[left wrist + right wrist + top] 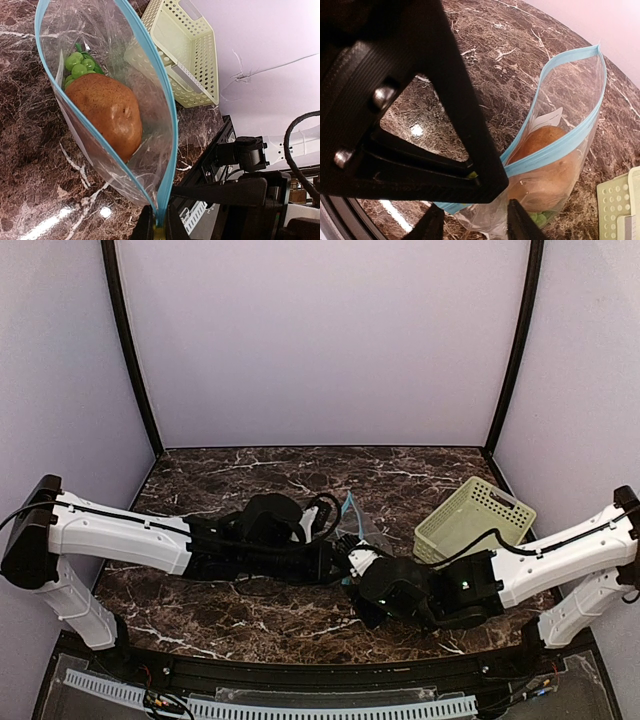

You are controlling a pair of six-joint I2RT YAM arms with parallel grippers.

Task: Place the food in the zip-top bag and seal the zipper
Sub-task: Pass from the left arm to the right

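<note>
- The left end effector [159, 227] has its jaws pinched together on one end of the narrow teal-blue zipper strip [173, 115], holding up that corner of the clear rectangular plastic zip-top bag [125, 35].
- The right end effector [475, 215] has its two black fingers [520, 222] apart, one on either side of the lower part of the zip-top bag, just below the left end effector's grip. Whether the fingers touch the plastic cannot be told.
- The zip-top bag sits on the dark brown marble-patterned counter [30, 165] near its middle, between the two arms, with its mouth gaping open and the two halves of the zipper strip spread apart.
- Inside it is one brown-orange egg-shaped potato-like item [107, 112], and deeper in, one small bunch of bright green grapes touching it.
- One small white label [545, 120] shows on the bag wall.
- One pale green slotted plastic basket [200, 55] lies tilted on the counter just beside the bag, on the right arm's side.
- Count: two end effectors, one bag, two food items, one basket.
</note>
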